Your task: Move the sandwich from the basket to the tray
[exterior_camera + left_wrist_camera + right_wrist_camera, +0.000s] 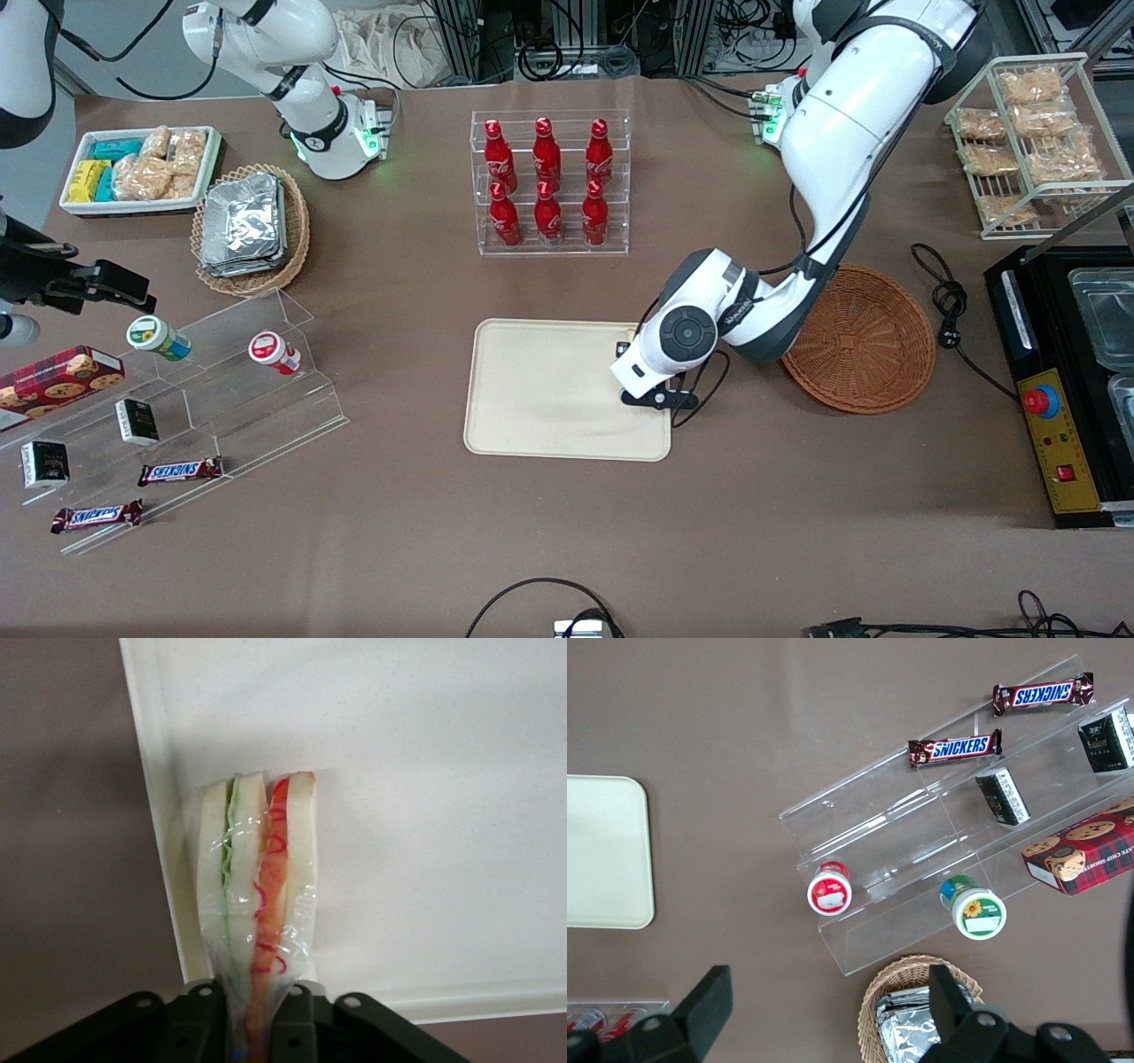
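My left gripper (pixel 645 390) hangs over the edge of the cream tray (pixel 540 390) that lies nearest the reddish-brown basket (pixel 864 339). In the left wrist view the gripper (pixel 257 1028) is shut on the plastic-wrapped sandwich (pixel 259 873), a wedge of white bread with green and red filling. The sandwich hangs just inside the tray's rim (pixel 159 842); whether it touches the tray floor I cannot tell. The basket is empty. In the front view the sandwich is hidden under the gripper and wrist.
A clear rack of red bottles (pixel 549 182) stands farther from the front camera than the tray. A tan basket of foil packets (pixel 251 229), a white snack bin (pixel 142 168) and a clear stepped shelf (pixel 177 399) lie toward the parked arm's end. A black box (pixel 1063 390) and a cable (pixel 948 310) lie beside the reddish-brown basket.
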You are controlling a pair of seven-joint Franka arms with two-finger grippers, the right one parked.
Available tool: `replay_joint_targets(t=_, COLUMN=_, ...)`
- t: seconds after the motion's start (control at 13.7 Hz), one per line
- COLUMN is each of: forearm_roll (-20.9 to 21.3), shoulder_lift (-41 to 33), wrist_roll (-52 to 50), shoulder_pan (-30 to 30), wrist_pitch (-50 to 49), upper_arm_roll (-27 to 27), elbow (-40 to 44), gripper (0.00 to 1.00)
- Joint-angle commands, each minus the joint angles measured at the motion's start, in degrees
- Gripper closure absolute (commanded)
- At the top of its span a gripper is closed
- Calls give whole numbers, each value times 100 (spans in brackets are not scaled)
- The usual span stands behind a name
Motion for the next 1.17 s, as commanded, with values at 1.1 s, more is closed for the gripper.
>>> replay_joint_targets(t=1.1, forearm_roll=-59, shoulder_lift=-4155, wrist_roll=362, shoulder_pan=838, wrist_pitch=-1204, upper_arm_roll=14, elbow=-2577, gripper=0)
